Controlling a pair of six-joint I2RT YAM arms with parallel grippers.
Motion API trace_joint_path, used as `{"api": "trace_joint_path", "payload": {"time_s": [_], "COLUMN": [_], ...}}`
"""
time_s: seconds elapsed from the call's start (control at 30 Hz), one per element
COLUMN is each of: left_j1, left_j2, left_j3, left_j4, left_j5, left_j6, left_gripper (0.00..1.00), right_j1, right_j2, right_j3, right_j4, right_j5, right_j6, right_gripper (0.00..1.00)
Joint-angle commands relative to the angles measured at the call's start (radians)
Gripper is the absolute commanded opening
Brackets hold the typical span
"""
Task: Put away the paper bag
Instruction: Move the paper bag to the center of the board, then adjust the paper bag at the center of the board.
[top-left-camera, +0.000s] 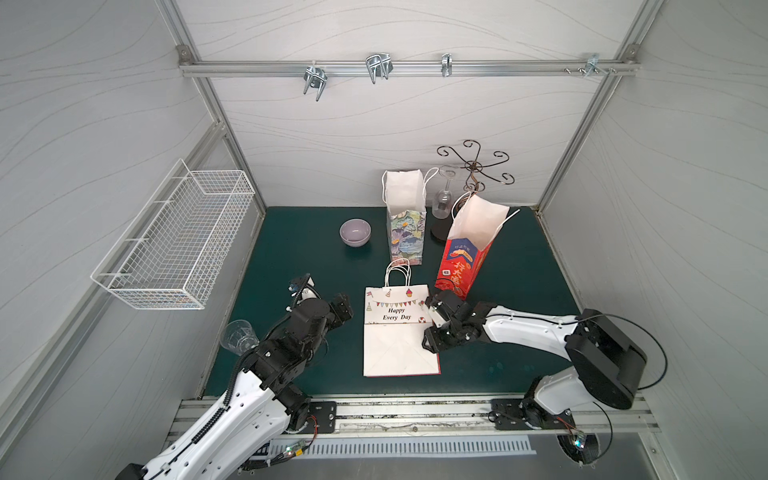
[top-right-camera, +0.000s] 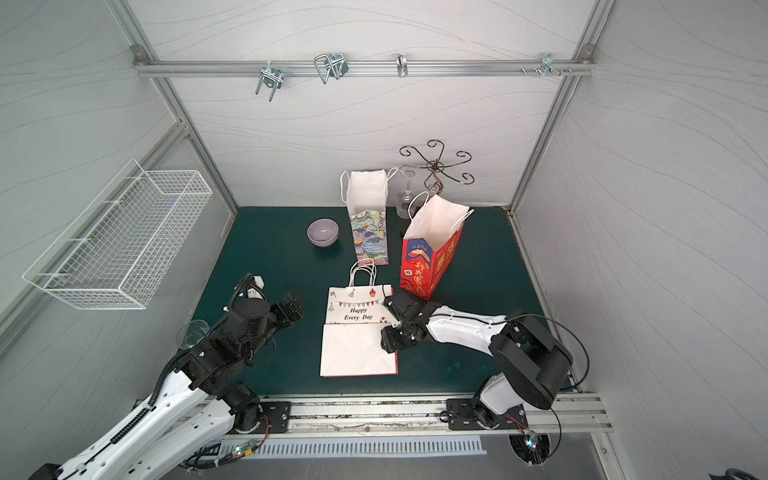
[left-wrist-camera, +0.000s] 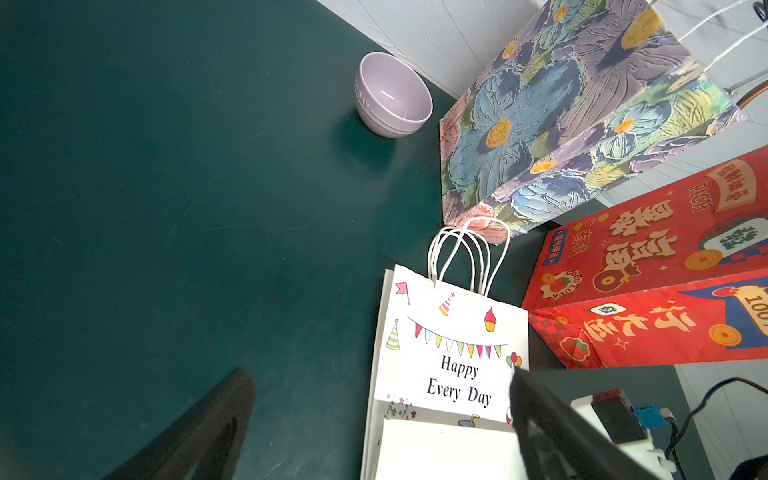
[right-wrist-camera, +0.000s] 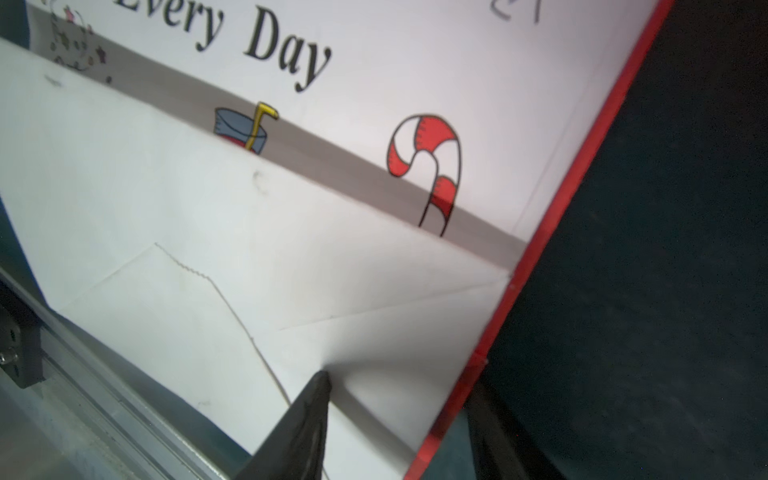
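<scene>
Left to right. Wire basket (top-left-camera: 174, 237) on the left wall. Left gripper (top-left-camera: 341, 309) hovers beside the bag, fingers spread wide, nothing in them.

Flat white bag (top-left-camera: 399, 332) lies centre on the green mat (top-left-camera: 291, 266), handles toward the back wall. Right gripper (right-wrist-camera: 399, 399) straddles its red right edge, one finger on the paper and one on the mat, half closed; you cannot yet call it a grip.

Risk: the finger may crease the folded flap, or pinch one layer only so the bag slips. Watch the red bag (top-left-camera: 465, 253) just beside that arm; a swing could topple it.
</scene>
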Motion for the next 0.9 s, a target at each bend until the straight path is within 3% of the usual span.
{"api": "trace_joint_path", "payload": {"time_s": [0.0, 0.07, 0.23, 0.37, 0.5, 0.7, 0.87], "left_j1": [0.005, 0.007, 0.007, 0.006, 0.006, 0.006, 0.006], "left_j2": [-0.021, -0.026, -0.028, -0.027, -0.004, 0.085, 0.192], "left_j3": [0.005, 0.005, 0.016, 0.038, 0.059, 0.126, 0.185], "left_j4": [-0.019, -0.022, 0.006, 0.081, 0.196, 0.353, 0.476], "left_j5": [-0.023, -0.024, -0.016, 0.035, 0.135, 0.326, 0.511], "left_j6": [-0.021, -0.019, 0.023, 0.129, 0.261, 0.418, 0.505], "left_gripper": [0.97, 0.97, 0.97, 0.97, 0.96, 0.96, 0.96], "right_j1": [0.025, 0.025, 0.024, -0.023, -0.139, -0.365, -0.519], "right_j2": [0.037, 0.028, -0.129, -0.338, -0.478, -0.401, -0.312], "right_j3": [0.028, 0.036, 0.074, 0.139, 0.287, 0.661, 0.869], "right_j4": [0.02, 0.012, -0.134, -0.35, -0.56, -0.839, -0.902], "right_j5": [0.018, 0.027, 0.089, 0.104, 0.106, 0.107, 0.069], "right_j6": [0.007, 0.01, -0.023, -0.067, -0.144, -0.226, -0.266], "right_gripper": [0.54, 0.57, 0.8, 0.82, 0.81, 0.79, 0.79]}}
